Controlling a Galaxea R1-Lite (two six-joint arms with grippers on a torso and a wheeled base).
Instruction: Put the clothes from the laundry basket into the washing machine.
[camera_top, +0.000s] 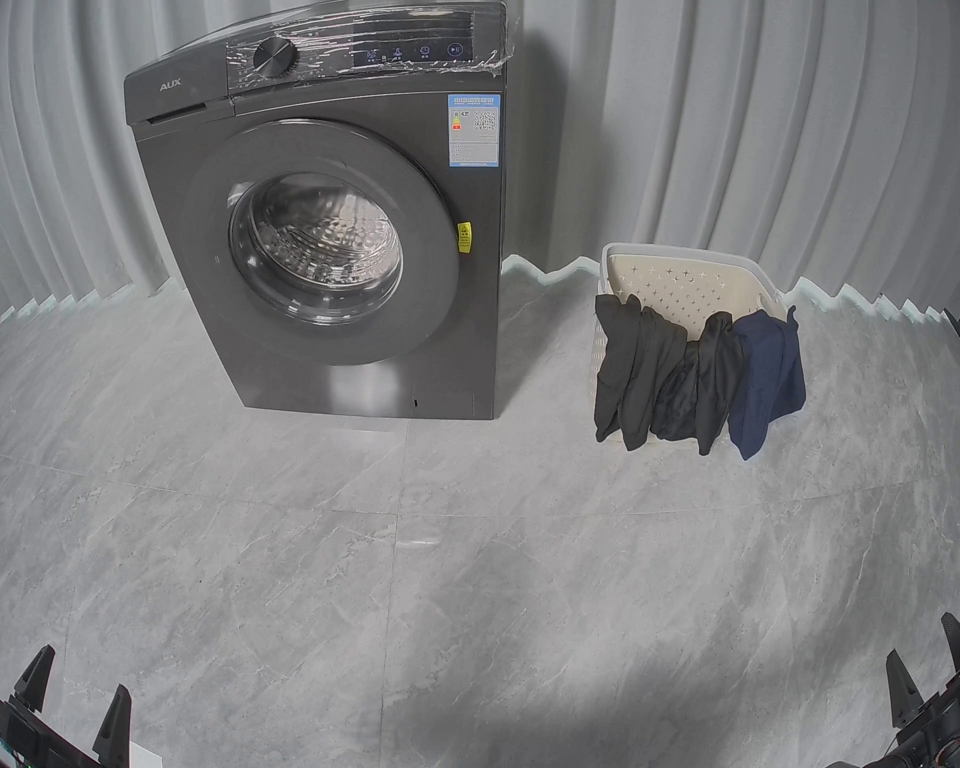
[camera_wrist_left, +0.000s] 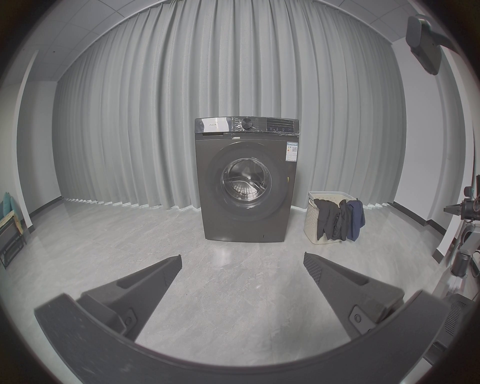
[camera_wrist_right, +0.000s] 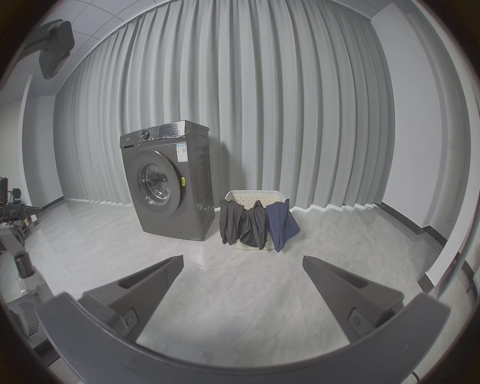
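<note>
A dark grey front-loading washing machine stands at the back left with its round door closed. To its right sits a cream laundry basket. Dark grey clothes and a navy garment hang over the basket's front rim. My left gripper is low at the near left, open and empty. My right gripper is low at the near right, open and empty. Both are far from the basket and the machine. In the wrist views the left gripper and the right gripper stand wide open, facing the machine and the basket.
Pale marble floor tiles stretch between me and the machine. Grey pleated curtains close off the back of the room. A white wall with a dark skirting runs along the right side.
</note>
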